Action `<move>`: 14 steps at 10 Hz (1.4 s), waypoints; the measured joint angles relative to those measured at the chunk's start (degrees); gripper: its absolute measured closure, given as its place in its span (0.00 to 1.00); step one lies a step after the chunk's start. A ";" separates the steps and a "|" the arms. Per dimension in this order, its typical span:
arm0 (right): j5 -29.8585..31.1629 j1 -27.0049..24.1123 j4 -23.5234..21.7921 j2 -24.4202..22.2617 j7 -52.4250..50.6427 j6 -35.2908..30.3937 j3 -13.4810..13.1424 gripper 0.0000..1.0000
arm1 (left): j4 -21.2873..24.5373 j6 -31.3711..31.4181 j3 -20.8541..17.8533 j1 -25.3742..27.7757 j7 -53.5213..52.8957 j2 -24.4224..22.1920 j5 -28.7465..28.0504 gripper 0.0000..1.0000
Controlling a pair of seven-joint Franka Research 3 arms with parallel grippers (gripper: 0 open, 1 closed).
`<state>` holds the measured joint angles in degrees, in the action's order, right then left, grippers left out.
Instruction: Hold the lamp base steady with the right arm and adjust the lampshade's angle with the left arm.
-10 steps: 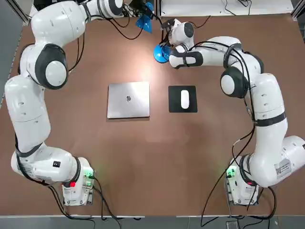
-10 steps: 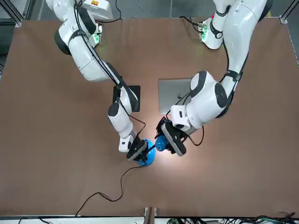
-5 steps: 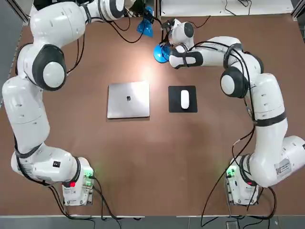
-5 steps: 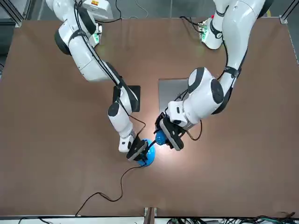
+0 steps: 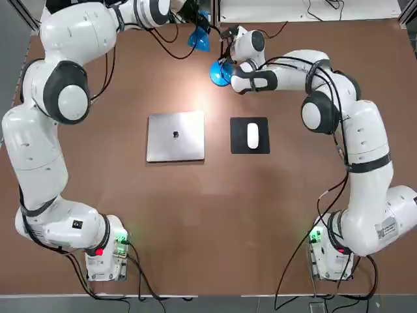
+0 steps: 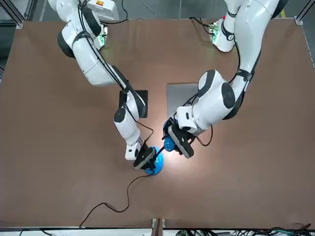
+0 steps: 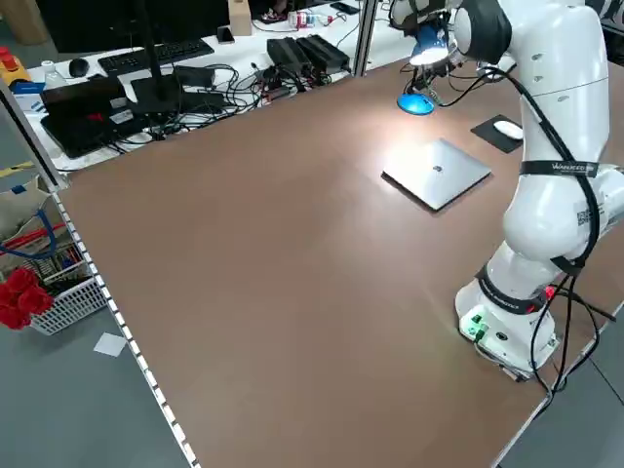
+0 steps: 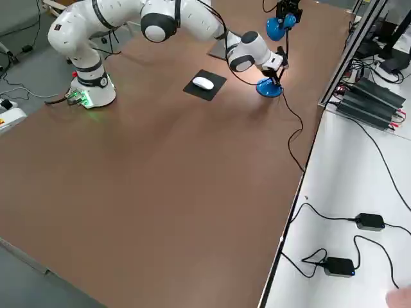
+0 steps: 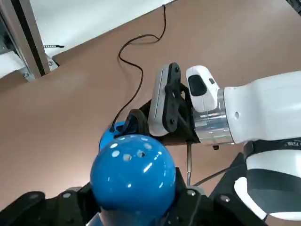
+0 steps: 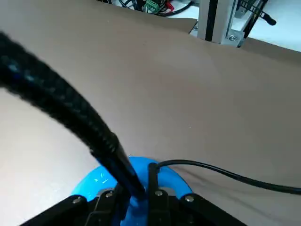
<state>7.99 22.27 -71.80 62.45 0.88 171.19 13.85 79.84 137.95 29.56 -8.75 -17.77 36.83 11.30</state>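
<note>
From the middle of the table, as you look out from the robots' side, your left arm (image 5: 39, 150) is standing on its base at 8 o'clock and your right arm (image 5: 365, 137) on its base at 4 o'clock, both by the near edge. A little farther out, a closed silver laptop (image 5: 176, 137) is lying toward 10 o'clock, and a white mouse (image 5: 253, 135) is resting on its black mouse pad (image 5: 238, 147) toward 2 o'clock. Out at 12 o'clock, near the far edge, the lamp base (image 5: 220, 73) is lying on the table, and your right gripper (image 10: 136, 195) is closing tight on it at the foot of the black gooseneck (image 10: 84, 113), its fingers sitting just over the blue disc. Slightly nearer, just on the 7 o'clock side of the base, the lampshade (image 5: 199, 40) is hanging above the tabletop, and your left gripper (image 6: 177, 141) is gripping it, the blue head showing between its two fingers. You are seeing the two grippers working close beside each other there. A thin black cord (image 6: 129, 191) is running from the lamp in curves toward the far edge. Beyond that edge, toward 1 o'clock, a person's hand (image 8: 399, 298) is showing over the white surface (image 8: 359, 192).
</note>
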 joint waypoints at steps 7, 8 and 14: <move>0.08 0.07 0.00 0.02 -0.16 0.13 -0.11 0.79 | -0.11 -4.01 -0.01 -0.07 1.47 -0.85 -0.33 0.30; 0.08 0.07 0.00 0.02 -0.16 0.14 -0.17 0.79 | -0.29 -4.88 0.04 -0.16 1.85 -1.54 -1.24 0.15; 0.08 0.07 0.01 0.05 -0.16 0.28 -0.25 0.79 | -2.20 -17.32 -0.13 2.85 2.38 -8.05 -3.02 0.00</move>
<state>8.07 22.34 -71.79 62.51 0.72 171.47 13.60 77.64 120.64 29.43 -5.90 -15.39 28.78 8.28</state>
